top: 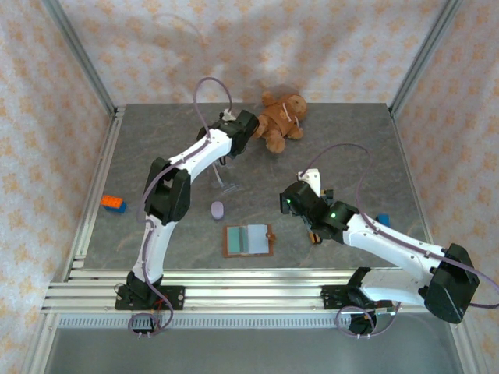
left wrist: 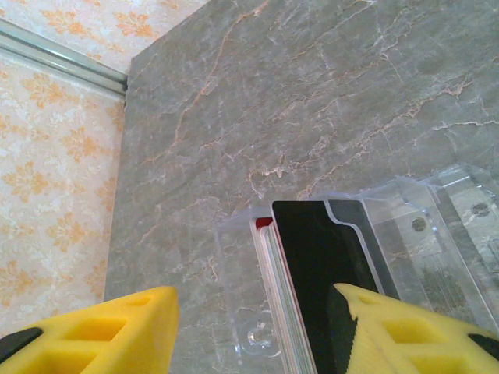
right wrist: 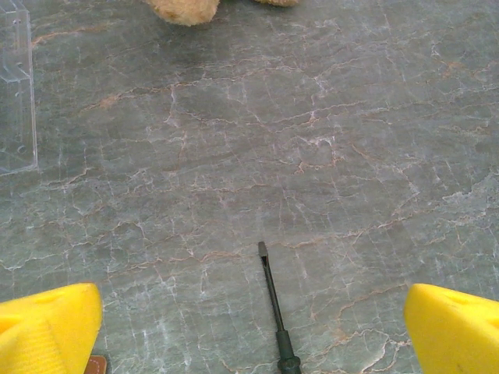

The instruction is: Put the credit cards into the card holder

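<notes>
Several credit cards (left wrist: 316, 273) stand on edge in a clear plastic stand (left wrist: 437, 226), a black one in front of pale and red-edged ones. My left gripper (left wrist: 256, 304) is open around them. Its right finger (left wrist: 398, 327) lies over the black card and its left finger (left wrist: 101, 331) stands well apart. In the top view the left gripper (top: 236, 132) reaches to the back beside the teddy bear (top: 281, 118). The card holder (top: 249, 240) lies open and flat near the front. My right gripper (right wrist: 253, 312) is wide open above a screwdriver (right wrist: 273, 304), holding nothing.
The clear stand (top: 226, 184) sits mid-table. A purple object (top: 217, 210) lies left of the card holder, an orange brick (top: 113, 204) at the left edge, and a blue piece (top: 382, 220) at the right. Patterned walls close the table in.
</notes>
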